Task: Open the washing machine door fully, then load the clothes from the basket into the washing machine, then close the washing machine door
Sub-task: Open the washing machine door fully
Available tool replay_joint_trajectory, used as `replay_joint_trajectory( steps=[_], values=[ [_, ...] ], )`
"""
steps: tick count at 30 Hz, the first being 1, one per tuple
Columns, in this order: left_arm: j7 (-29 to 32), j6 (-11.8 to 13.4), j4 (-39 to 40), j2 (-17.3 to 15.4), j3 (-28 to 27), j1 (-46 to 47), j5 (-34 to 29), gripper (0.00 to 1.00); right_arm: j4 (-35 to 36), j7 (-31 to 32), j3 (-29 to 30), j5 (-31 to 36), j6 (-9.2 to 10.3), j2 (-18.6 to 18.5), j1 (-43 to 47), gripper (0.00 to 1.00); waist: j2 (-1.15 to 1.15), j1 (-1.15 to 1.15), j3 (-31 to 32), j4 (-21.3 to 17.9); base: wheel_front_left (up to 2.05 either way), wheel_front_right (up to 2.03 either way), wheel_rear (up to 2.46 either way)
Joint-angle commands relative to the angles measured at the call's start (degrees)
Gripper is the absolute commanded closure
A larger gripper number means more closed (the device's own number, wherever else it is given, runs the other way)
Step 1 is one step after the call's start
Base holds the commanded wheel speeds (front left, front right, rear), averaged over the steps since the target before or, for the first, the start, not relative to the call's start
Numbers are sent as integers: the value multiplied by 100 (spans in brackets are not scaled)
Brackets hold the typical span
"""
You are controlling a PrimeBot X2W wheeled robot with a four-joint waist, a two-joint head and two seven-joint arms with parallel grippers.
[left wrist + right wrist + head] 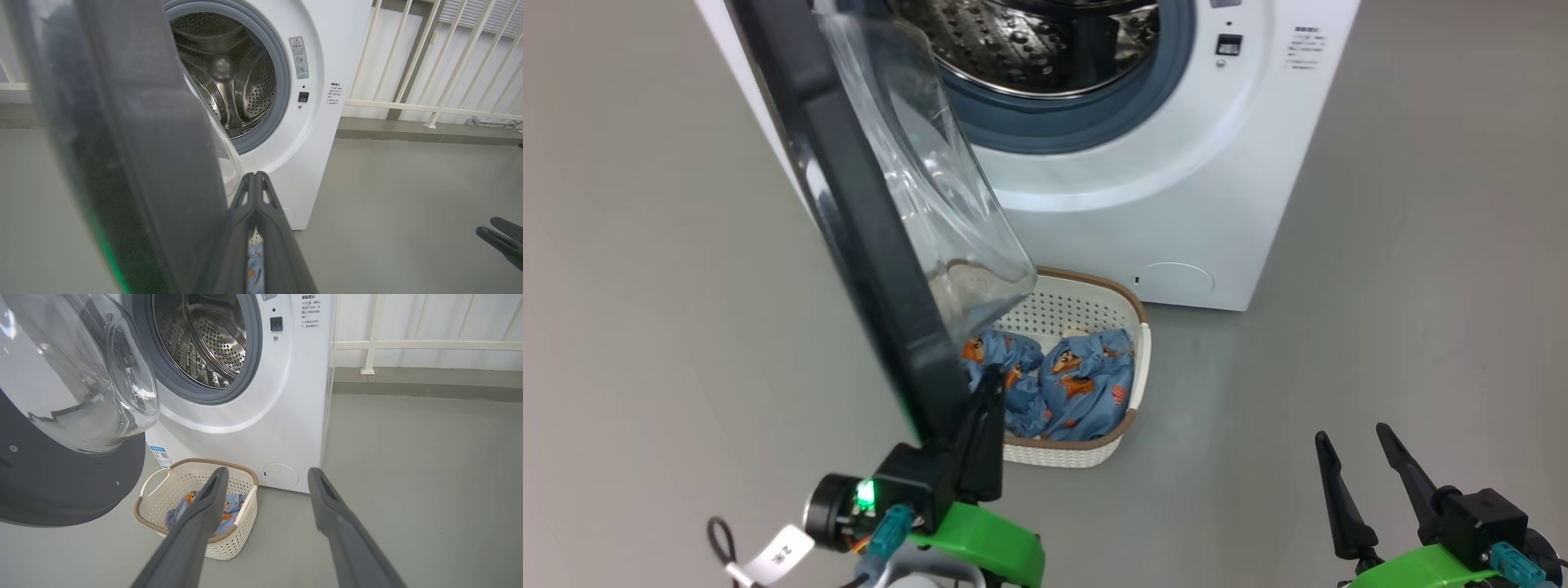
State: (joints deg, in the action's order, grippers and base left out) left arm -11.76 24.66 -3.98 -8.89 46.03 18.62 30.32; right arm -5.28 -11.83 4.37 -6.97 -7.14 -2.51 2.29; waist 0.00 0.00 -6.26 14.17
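The washing machine stands ahead with its steel drum exposed. The washing machine door hangs swung out toward me, its black ring edge-on and its glass bowl facing the machine. My left gripper is shut with nothing between its fingers, which lie against the lower inner side of the door's rim. The basket sits on the floor in front of the machine, partly behind the door, with the clothes bunched inside. Low on the right, short of the basket, my right gripper is open and empty.
Grey floor runs right of the machine to a low step under a white railing. The open door juts out over the floor left of the basket. The right gripper's fingers show at the left wrist view's right edge.
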Motion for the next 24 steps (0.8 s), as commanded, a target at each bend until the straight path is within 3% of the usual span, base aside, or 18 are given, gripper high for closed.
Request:
replay_joint_trajectory(
  steps=[1,13,24],
  values=[
    [-74,211,133,-242,-390,70,-69,100,156,2,-132,57,-35,-37,-128,0,0,0,16,106,0,0,0],
    [-155,662,599,-555,-715,-385,-97,100,392,100,-33,168,-35,-37,-81,0,0,0,6,502,0,0,0],
    [-277,899,590,-969,-1605,-626,53,100,672,231,-14,213,-35,-43,-30,0,0,0,-92,666,0,0,0]
  ],
)
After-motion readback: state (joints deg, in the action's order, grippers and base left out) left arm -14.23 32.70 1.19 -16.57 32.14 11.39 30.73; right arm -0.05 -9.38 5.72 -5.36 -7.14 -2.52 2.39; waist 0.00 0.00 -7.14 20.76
